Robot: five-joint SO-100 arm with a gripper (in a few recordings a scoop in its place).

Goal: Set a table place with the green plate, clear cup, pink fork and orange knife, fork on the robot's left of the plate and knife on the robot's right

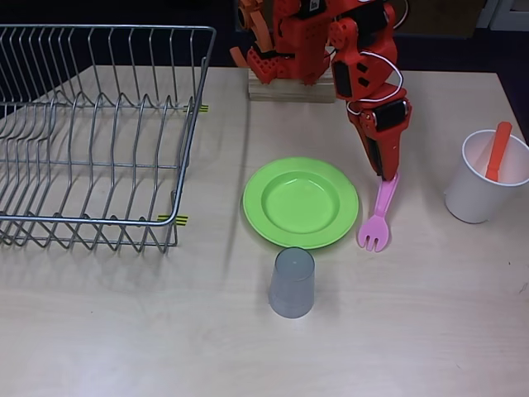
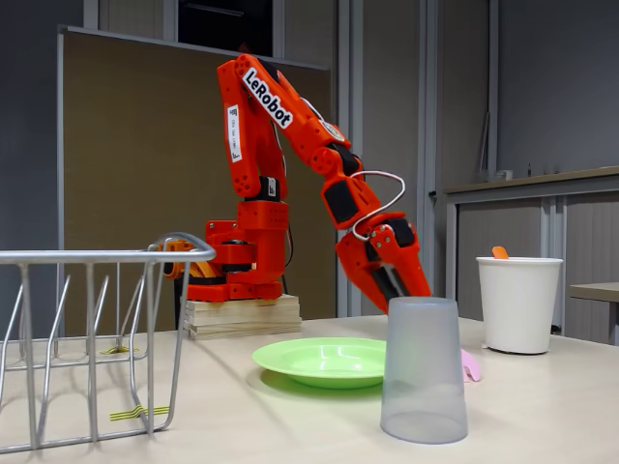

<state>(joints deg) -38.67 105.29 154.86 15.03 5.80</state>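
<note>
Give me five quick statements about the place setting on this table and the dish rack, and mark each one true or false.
1. The clear cup stands upside down near the green plate. True.
2. The orange knife lies flat on the table beside the plate. False: it stands in the white paper cup.
3. The pink fork lies right of the plate in the overhead view, tines pointing away from the arm's base. True.
4. The wire dish rack holds the plate. False: the plate sits on the table, right of the rack in the overhead view.
5. The gripper is at the paper cup's rim. False: it is at the fork's handle end.
</note>
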